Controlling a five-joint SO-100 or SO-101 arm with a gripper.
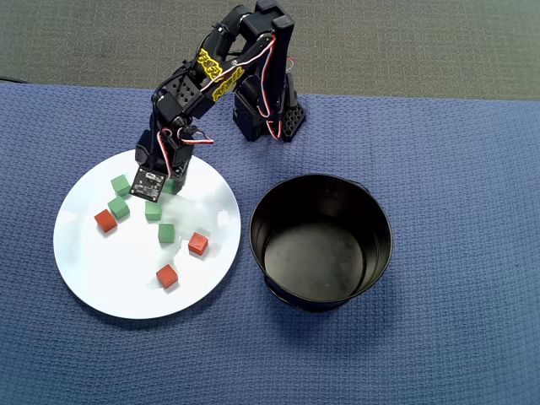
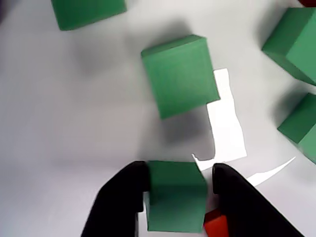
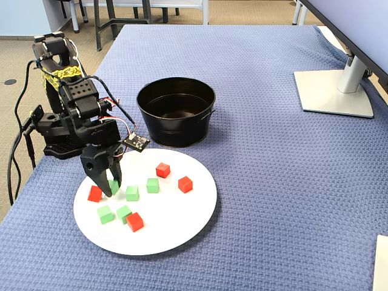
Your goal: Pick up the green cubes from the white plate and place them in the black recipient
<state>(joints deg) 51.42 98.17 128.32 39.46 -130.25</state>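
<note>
The gripper (image 2: 180, 190) is reaching down onto the plate (image 1: 93, 278), its two black fingers (image 2: 121, 202) pinching a green cube (image 2: 175, 202) between them. In the fixed view the gripper (image 3: 107, 182) is standing nearly upright over the plate's (image 3: 182, 230) near-left part with that cube (image 3: 114, 186) showing between the tips. In the wrist view a second green cube (image 2: 180, 74) is lying just ahead of the fingertips, with three more near the frame edges. A red cube (image 2: 216, 227) is peeking out beside the right finger; the same red cube (image 3: 94, 193) is sitting just left of the gripper in the fixed view. The pot (image 1: 371, 211) is standing well apart to the gripper's (image 1: 160, 187) right in the overhead view, just beside the plate's rim.
</note>
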